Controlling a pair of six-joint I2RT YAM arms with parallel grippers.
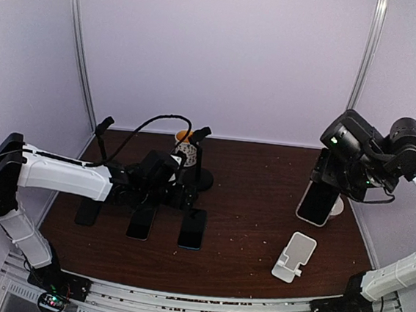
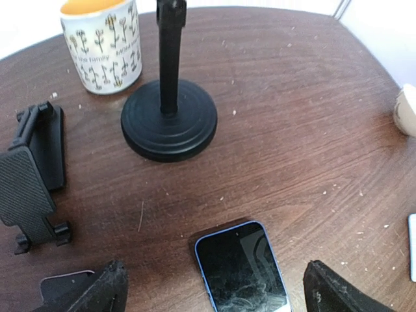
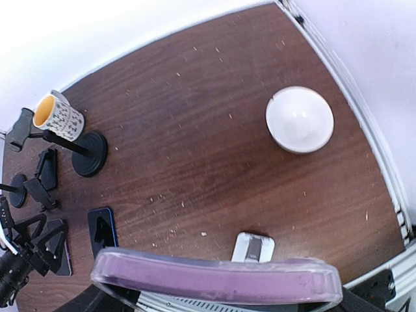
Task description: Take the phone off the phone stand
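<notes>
My right gripper (image 1: 333, 177) is shut on a phone (image 1: 319, 201) in a purple case and holds it upright in the air at the right. In the right wrist view the phone's purple edge (image 3: 214, 279) fills the bottom of the frame. The white phone stand (image 1: 294, 257) stands empty on the table, below and left of the phone; it also shows in the right wrist view (image 3: 253, 247). My left gripper (image 1: 180, 197) is open and empty at the left, its fingers (image 2: 107, 289) on either side of a blue-edged phone (image 2: 242, 270) lying flat.
A white bowl (image 3: 299, 119) sits at the right edge, partly behind the held phone. A patterned mug (image 1: 185, 148) and a black round-based stand (image 2: 169, 127) are at the back left. Black phones (image 1: 141, 223) and a black clamp holder (image 2: 32, 182) lie near the left arm.
</notes>
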